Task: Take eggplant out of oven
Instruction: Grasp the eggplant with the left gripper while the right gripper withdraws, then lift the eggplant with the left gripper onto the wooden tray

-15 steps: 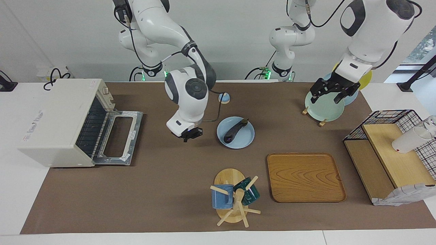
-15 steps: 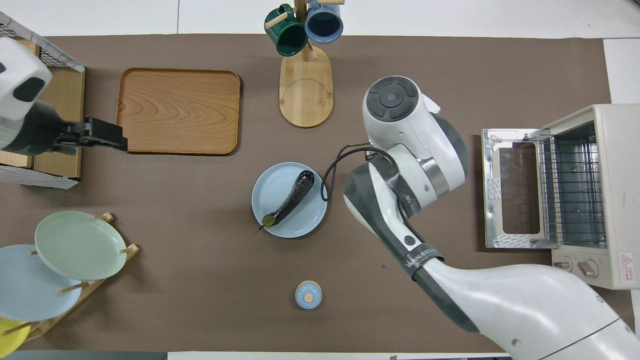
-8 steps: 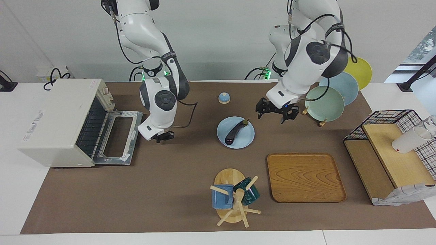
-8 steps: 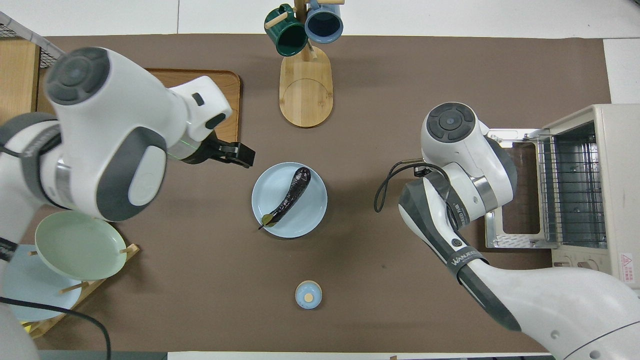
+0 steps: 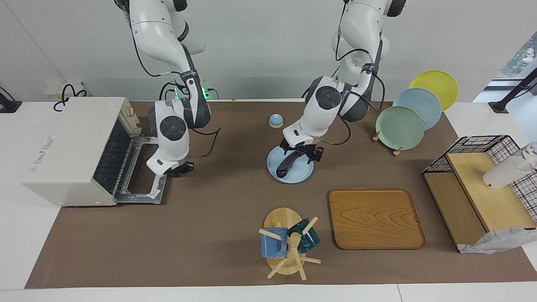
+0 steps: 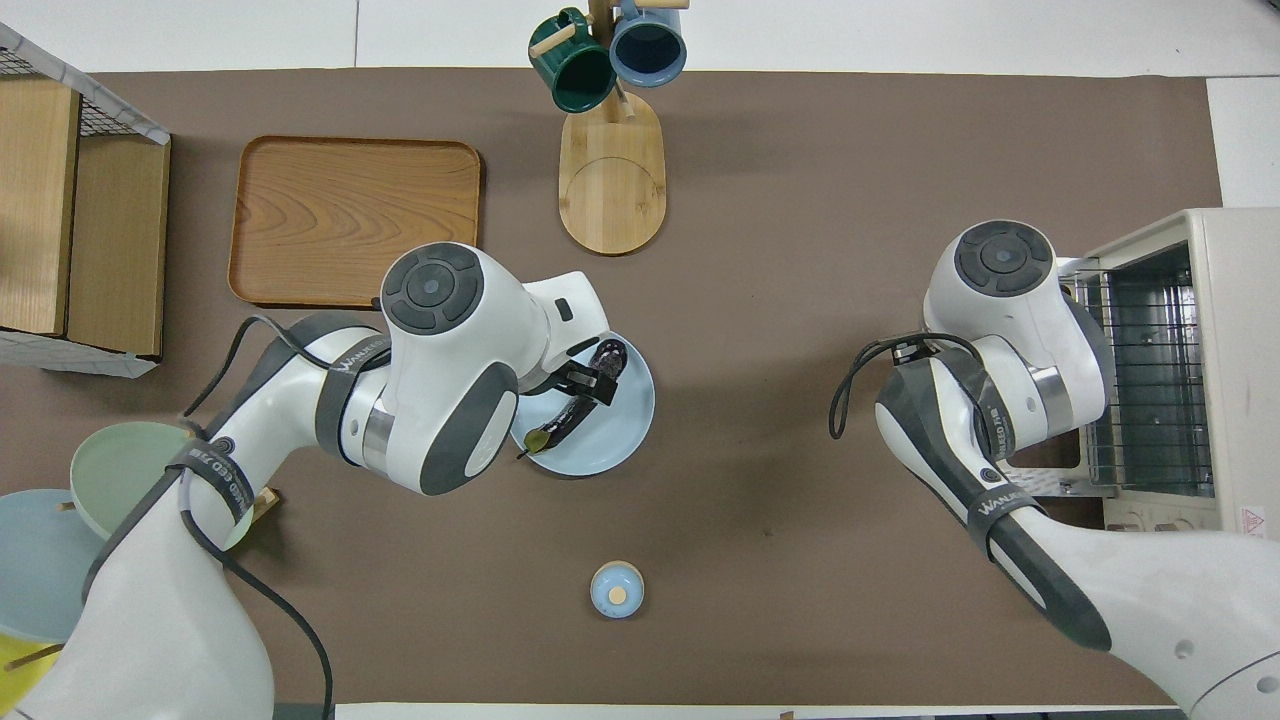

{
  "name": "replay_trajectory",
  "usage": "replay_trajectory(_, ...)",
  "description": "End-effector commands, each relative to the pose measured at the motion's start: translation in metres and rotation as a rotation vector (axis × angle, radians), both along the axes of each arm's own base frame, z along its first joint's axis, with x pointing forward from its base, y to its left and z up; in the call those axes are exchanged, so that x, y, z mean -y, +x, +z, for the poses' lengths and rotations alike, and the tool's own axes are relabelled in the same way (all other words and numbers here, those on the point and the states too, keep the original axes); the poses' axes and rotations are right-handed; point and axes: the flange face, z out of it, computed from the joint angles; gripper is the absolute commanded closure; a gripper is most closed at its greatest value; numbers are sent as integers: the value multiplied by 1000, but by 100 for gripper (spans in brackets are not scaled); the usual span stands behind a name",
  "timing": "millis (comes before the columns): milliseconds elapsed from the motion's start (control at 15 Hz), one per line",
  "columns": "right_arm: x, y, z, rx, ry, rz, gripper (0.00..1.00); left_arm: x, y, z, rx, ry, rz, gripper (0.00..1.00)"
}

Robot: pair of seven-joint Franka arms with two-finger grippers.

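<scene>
The dark purple eggplant (image 5: 285,166) lies on a light blue plate (image 5: 298,174) in the middle of the table, outside the oven; it also shows in the overhead view (image 6: 552,428). My left gripper (image 5: 302,154) is low over the plate, open, with a finger on either side of the eggplant's middle (image 6: 588,380). The off-white oven (image 5: 71,147) stands at the right arm's end of the table with its glass door (image 5: 144,172) dropped open and its wire rack (image 6: 1150,380) bare. My right gripper (image 5: 179,169) is shut and empty, low beside the open door's edge.
A small blue knob-topped lid (image 5: 275,121) sits nearer to the robots than the plate. A mug tree (image 5: 287,243) and a wooden tray (image 5: 375,218) lie farther out. A plate rack (image 5: 400,126) and a wire shelf (image 5: 482,184) stand at the left arm's end.
My left arm has swung from the plate rack across to the blue plate and come down around the eggplant. My right arm has drawn back from mid-table to the oven's open door.
</scene>
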Motion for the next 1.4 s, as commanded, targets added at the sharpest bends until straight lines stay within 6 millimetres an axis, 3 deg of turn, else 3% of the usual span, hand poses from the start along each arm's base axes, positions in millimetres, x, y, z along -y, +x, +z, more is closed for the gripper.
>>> replay_trajectory(0,-1,-9,10,4,-35,62,100,12,-5,-18,4,-10,-28,0)
replay_trajectory(133,3,-11,20,-8,-70,109,100,13,-6,-25,-2,-7,-34,0)
replay_trajectory(533,20,-23,81,-43,-94,145,100,17,-19,-46,15,-10,-31,0)
replay_trajectory(733,53,-28,108,-58,-88,159,100,16,-17,-45,21,-13,-29,0)
replay_trajectory(800,72,-29,111,-64,-85,151,100,16,-16,-45,20,-12,-27,6)
replay_trajectory(867,87,-32,116,-80,-80,155,100,15,-17,-46,16,-10,-28,18)
replay_trajectory(1067,120,-40,141,-74,-76,135,100,11,-12,-44,14,-11,-13,68)
replay_trajectory(1200,136,-43,151,-74,-58,154,100,6,-5,-37,13,-14,0,96)
replay_trajectory(1333,151,-44,160,-80,-49,153,100,-5,6,-26,-4,-9,20,100)
